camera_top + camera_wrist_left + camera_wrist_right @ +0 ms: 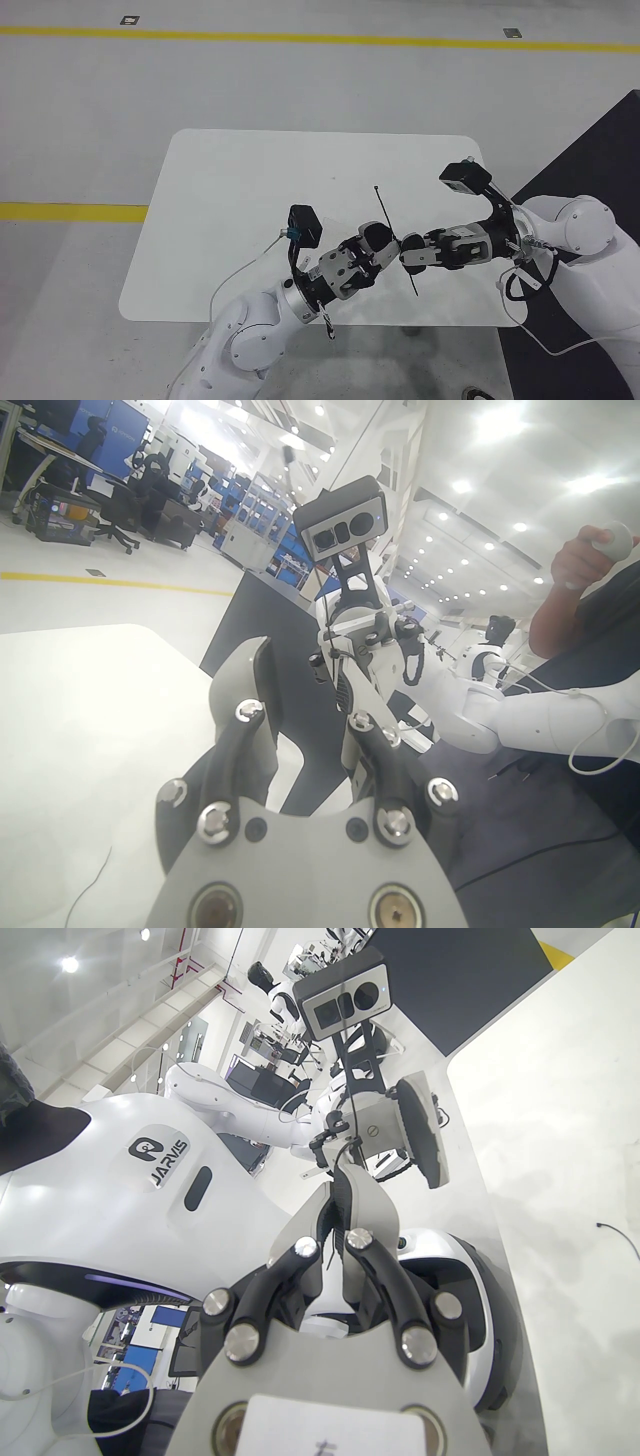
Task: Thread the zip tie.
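A long black zip tie (385, 212) hangs slanted above the white table (250, 220), close to its front edge. My right gripper (406, 253) is shut on the tie's middle; in the right wrist view the gripper (345, 1173) pinches the strand (330, 1250) between its closed fingers. My left gripper (378, 250) faces it from the other side, open and almost touching the tie. In the left wrist view the left gripper (305, 680) has spread fingers, and the tie (288, 460) rises thin beyond them.
A dark panel (600, 150) stands off the table's right side. A short thin black strand (615, 1234) lies on the tabletop. Both grippers sit near the front edge, with bare tabletop behind and to the left.
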